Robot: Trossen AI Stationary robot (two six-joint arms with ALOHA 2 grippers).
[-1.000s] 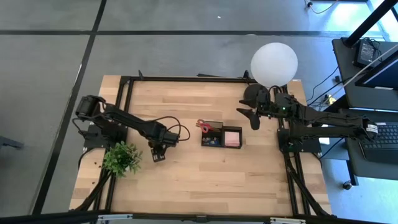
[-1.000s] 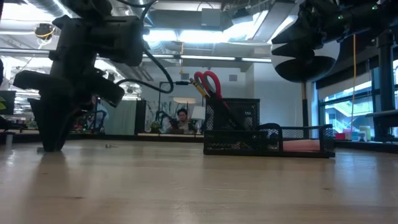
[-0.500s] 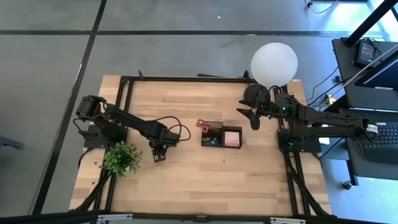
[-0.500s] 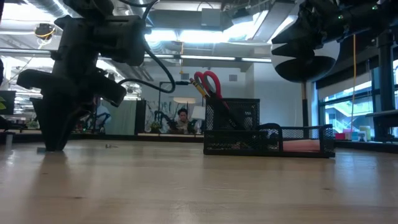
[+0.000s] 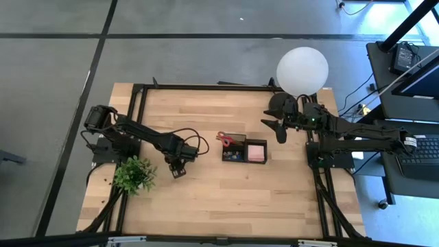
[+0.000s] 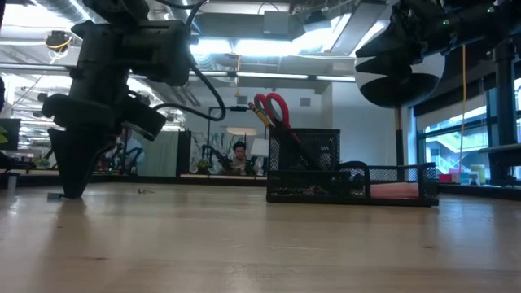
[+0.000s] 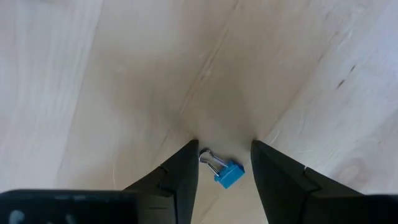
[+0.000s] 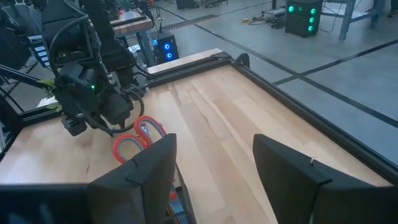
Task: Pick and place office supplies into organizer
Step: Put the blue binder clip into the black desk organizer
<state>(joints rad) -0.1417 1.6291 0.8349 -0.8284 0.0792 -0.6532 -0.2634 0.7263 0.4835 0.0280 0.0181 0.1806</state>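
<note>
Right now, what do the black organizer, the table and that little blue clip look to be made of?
Organizer: probably black wire mesh; the room shows through its walls.
Table: pale wood planks, matte, with visible grain.
Blue clip: looks like painted metal with silvery wire handles, lying between the left fingers.

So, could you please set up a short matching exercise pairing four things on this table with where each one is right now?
Things:
1. blue binder clip
2. red-handled scissors
3. pink sticky-note pad
4. potted plant

Places:
A. lying flat in the organizer's tray
B. between the left gripper's open fingers
C. beside the left arm's base
D. upright in the organizer's cup

Pairs: 1-B, 2-D, 3-A, 4-C
</note>
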